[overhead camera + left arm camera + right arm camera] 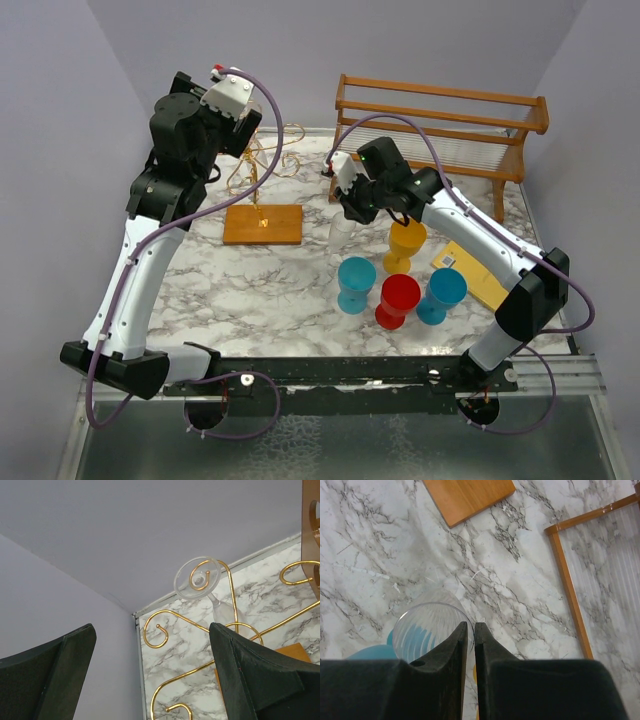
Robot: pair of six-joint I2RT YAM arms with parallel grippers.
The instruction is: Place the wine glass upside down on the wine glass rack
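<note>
A clear ribbed wine glass stands upright on the marble below my right gripper. The gripper is shut on its rim, one finger inside the bowl and one outside. From above the glass shows faintly just under the right gripper. The wine glass rack, gold wire on a flat wooden base, stands at the back left. Another clear glass hangs upside down on a curled arm of the rack. My left gripper is raised above the rack, open and holding nothing.
A large brown slatted shelf rack stands along the back right wall. Yellow, red and two blue goblets cluster beside the right arm. A yellow card lies under that arm.
</note>
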